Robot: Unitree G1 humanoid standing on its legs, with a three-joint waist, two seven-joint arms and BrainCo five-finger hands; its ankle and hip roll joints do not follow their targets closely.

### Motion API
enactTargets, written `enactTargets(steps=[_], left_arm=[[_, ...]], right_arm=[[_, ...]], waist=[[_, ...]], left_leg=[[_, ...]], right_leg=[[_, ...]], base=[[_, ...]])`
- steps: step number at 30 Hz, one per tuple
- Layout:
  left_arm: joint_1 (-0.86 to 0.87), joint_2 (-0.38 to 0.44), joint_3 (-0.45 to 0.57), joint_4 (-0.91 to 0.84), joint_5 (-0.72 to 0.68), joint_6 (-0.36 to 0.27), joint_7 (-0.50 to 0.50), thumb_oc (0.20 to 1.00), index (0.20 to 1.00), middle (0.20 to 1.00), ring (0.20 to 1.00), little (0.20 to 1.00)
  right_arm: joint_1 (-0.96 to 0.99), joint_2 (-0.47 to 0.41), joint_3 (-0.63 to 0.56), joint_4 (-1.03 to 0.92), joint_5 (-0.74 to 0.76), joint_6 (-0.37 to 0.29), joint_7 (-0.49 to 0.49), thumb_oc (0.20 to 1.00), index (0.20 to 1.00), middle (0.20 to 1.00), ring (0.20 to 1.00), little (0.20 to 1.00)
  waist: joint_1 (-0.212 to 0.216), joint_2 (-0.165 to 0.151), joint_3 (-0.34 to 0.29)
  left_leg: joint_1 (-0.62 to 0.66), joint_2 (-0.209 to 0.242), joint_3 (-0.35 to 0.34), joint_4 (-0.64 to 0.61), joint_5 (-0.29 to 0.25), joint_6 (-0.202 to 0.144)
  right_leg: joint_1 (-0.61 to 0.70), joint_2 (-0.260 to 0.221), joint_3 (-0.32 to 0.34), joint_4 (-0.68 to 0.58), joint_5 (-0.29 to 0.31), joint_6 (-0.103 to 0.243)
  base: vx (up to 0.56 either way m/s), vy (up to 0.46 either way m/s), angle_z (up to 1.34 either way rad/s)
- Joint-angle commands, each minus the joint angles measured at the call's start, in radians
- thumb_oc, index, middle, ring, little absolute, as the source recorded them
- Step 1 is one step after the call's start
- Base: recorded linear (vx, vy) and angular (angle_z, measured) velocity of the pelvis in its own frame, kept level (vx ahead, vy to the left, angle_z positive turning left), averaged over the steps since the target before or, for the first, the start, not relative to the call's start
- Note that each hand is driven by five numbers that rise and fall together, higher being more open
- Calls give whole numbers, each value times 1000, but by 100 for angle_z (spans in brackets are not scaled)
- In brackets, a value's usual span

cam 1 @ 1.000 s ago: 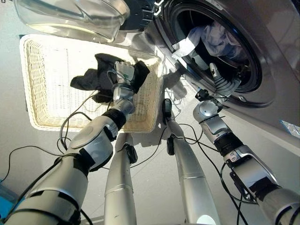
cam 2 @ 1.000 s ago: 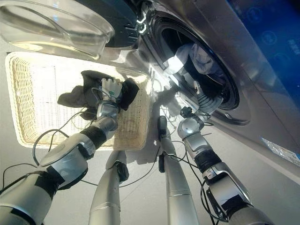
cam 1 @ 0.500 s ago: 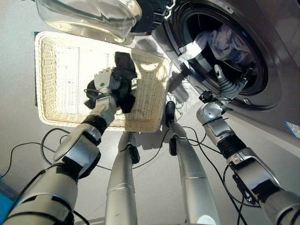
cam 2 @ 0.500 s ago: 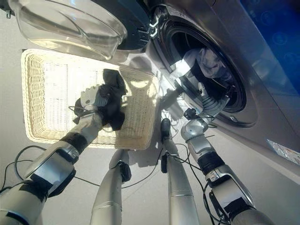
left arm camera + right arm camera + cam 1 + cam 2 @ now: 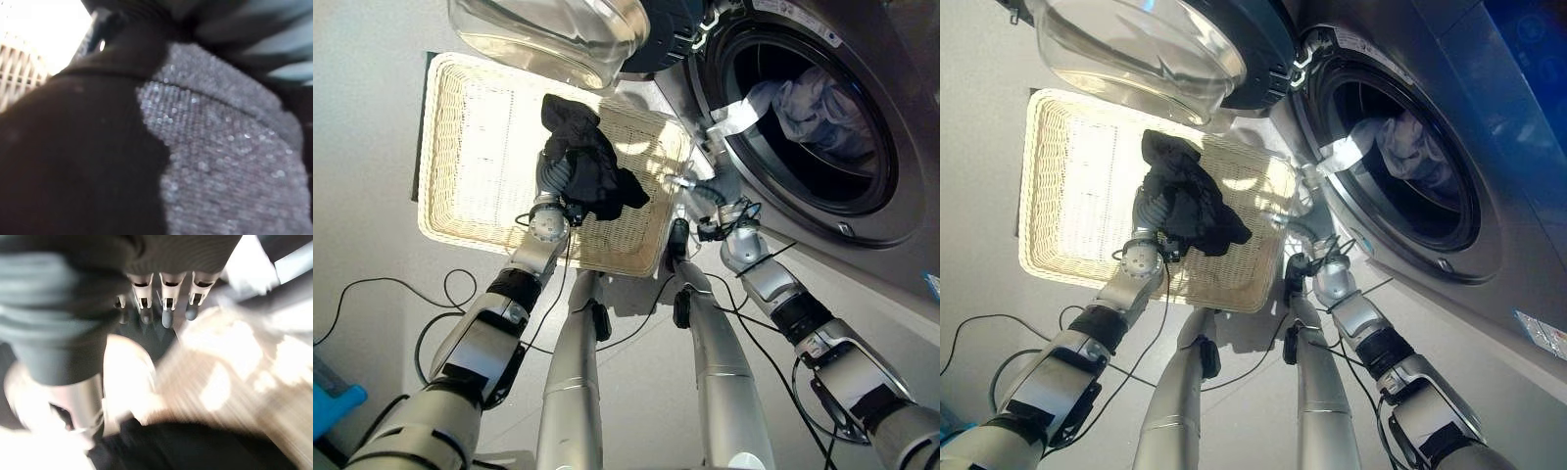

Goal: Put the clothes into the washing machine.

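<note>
Grey floor, wicker basket (image 5: 470, 147) beside washer (image 5: 822, 127). My left robot hand (image 5: 558, 176) grips black cloth (image 5: 592, 166) above basket; right robot hand (image 5: 164, 298) fingers straight, empty.

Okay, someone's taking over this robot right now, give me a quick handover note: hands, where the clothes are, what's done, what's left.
Left hand: shut on the dark garment, lifted above the basket.
Right hand: open, holding nothing, below the washer opening.
Washer door: open.
Done: light clothes lie in the drum.
Left: carry the dark garment across into the drum and let go.
</note>
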Motion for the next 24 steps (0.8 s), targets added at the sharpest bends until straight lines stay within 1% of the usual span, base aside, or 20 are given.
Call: enactTargets(steps=[1,4,5,6,9,10,11,12,15,17,19,23,24], left_arm=[[-21,3,18,-73,-136,-86,-106,200,200,200,200,200],[-26,-9,10,-88,-161,-82,-135,200,200,200,200,200],[-26,-9,10,-88,-161,-82,-135,200,200,200,200,200],[-36,-23,-3,-100,-178,-79,-164,200,200,200,200,200],[-39,-35,-9,-111,-186,-76,-189,200,200,200,200,200],[-40,-45,-14,-118,-204,-78,-224,200,200,200,200,200],[-40,-47,-15,-120,-209,-79,-232,200,200,200,200,200],[-37,-60,-21,-139,-219,-79,-257,200,200,200,200,200],[-27,-75,-26,-160,-219,-77,-292,200,200,200,200,200],[-16,-86,-39,-180,-206,-73,-319,200,200,200,200,200],[0,-94,-57,-221,-184,-57,-337,200,200,200,200,200],[11,-98,-71,-255,-174,-41,-355,200,200,200,200,200],[21,-97,-80,-285,-179,-31,-369,200,200,200,200,200]], right_arm=[[-38,-30,27,-22,20,34,91,1000,1000,1000,1000,1000],[-82,-33,53,1,22,72,130,1000,1000,1000,1000,1000],[-82,-33,53,1,22,72,130,1000,1000,1000,1000,1000],[-130,-25,77,33,9,111,160,1000,1000,1000,1000,1000],[-160,-18,89,55,18,130,177,1000,1000,1000,1000,1000],[-190,-11,94,90,12,135,200,1000,1000,1000,1000,1000],[-196,-9,97,96,15,136,207,1000,1000,1000,1000,1000],[-219,3,100,125,12,147,218,1000,1000,1000,1000,1000],[-238,9,100,151,26,153,213,1000,1000,1000,1000,1000],[-251,16,96,171,4,160,187,1000,1000,1000,1000,1000],[-260,16,90,173,-12,171,154,1000,1000,1000,1000,1000],[-274,16,82,179,-14,189,152,1000,1000,1000,1000,1000],[-283,14,82,172,-21,221,162,1000,1000,1000,1000,1000]], waist=[[37,-13,8],[46,-7,8],[46,-7,8],[56,-1,8],[62,6,8],[70,13,8],[72,15,8],[80,23,8],[90,33,8],[98,39,8],[106,46,8],[111,51,8],[115,53,8]], left_leg=[[38,-71,33,28,-54,-39],[39,-76,28,29,-53,-38],[38,-76,28,29,-53,-38],[39,-81,22,29,-51,-37],[40,-84,18,33,-51,-35],[42,-90,11,35,-52,-34],[42,-91,10,36,-51,-34],[41,-94,7,40,-52,-32],[44,-99,0,42,-52,-31],[44,-103,-4,45,-54,-30],[44,-107,-8,48,-55,-27],[46,-111,-13,53,-58,-24],[45,-112,-13,54,-58,-22]], right_leg=[[39,16,-36,-9,27,109],[42,10,-45,-8,28,108],[42,10,-45,-8,28,108],[44,6,-51,-9,29,107],[47,2,-54,-9,29,106],[52,-1,-59,-11,29,105],[53,-2,-60,-12,29,104],[54,-6,-65,-8,27,104],[59,-11,-73,-7,27,104],[61,-14,-78,-5,27,104],[64,-18,-84,-3,27,104],[65,-21,-88,0,28,104],[64,-25,-91,2,29,103]], base=[[1,-40,8],[3,-16,5],[-2,-17,6],[-2,-16,4],[5,-24,9],[4,-19,10],[7,-34,11],[5,-25,7],[5,-22,6],[1,-34,12],[1,-33,7],[1,-21,9],[-1,-18,9]])
